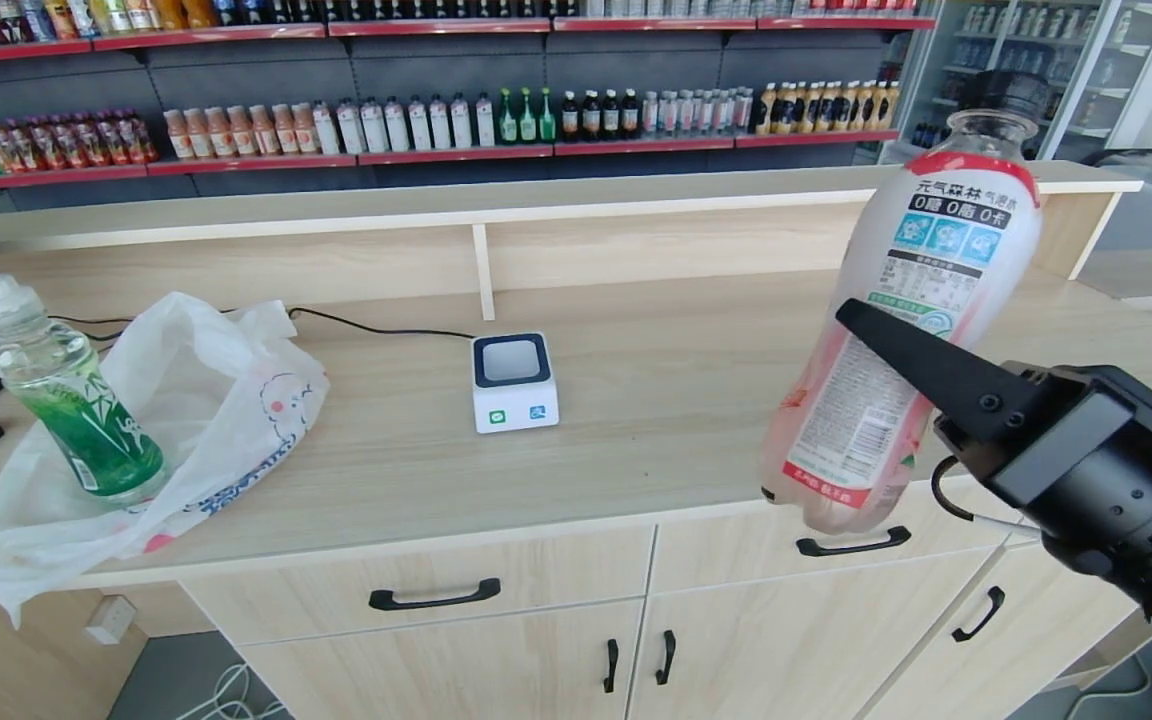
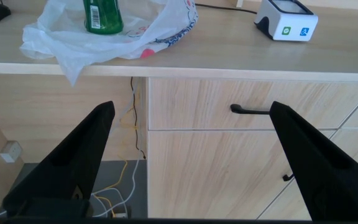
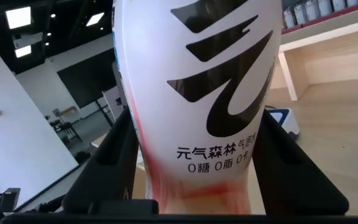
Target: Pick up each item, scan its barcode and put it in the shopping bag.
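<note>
The right hand (image 3: 197, 118) pinches the pink soda bottle (image 1: 946, 240) aloft at the frame's right; scanning looks to be the step in hand. Next, its barcode must face the scanner (image 1: 514, 382) mid-bench (image 1: 676, 400), then go to the shopping bag (image 1: 226, 400) at left. The left hand (image 2: 191, 107) hangs spread.

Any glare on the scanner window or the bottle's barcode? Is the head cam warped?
Head view: the scanner window has a pale sheen, no hard glare; the barcode on the pink bottle is evenly lit; the counter edge bows, wide-angle distortion. Right wrist view: bright ceiling lights beyond the bottle. Left wrist view: the left tool is a dark silhouette.
</note>
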You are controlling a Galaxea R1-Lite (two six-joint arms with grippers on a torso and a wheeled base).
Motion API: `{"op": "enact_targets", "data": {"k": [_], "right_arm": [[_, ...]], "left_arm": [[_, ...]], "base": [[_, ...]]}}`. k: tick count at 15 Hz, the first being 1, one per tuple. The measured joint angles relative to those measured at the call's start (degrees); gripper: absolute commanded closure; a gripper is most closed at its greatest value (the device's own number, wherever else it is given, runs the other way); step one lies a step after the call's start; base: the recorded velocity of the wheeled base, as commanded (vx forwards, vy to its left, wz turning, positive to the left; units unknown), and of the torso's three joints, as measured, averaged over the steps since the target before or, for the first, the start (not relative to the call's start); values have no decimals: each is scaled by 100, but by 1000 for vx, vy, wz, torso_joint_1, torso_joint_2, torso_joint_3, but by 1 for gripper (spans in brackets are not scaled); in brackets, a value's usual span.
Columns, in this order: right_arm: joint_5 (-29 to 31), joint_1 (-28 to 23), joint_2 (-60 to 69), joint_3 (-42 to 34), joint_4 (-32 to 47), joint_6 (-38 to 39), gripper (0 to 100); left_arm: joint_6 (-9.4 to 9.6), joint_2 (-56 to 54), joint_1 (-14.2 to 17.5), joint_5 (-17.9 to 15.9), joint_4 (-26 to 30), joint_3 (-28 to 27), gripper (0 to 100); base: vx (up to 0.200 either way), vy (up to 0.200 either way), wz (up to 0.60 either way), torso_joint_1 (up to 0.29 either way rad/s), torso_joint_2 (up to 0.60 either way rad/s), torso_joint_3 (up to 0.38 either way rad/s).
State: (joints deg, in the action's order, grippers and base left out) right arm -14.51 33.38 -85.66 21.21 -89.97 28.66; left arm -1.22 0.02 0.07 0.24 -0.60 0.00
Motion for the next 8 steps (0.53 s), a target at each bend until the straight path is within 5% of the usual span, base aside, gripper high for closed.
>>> {"op": "enact_targets", "data": {"k": [8], "right_arm": [[9, 964, -168, 557, 6, 290, 100]], "left_arm": [[0, 0, 0, -2, 0, 0, 0]], "base": [[0, 0, 0, 0, 0, 0]]}}
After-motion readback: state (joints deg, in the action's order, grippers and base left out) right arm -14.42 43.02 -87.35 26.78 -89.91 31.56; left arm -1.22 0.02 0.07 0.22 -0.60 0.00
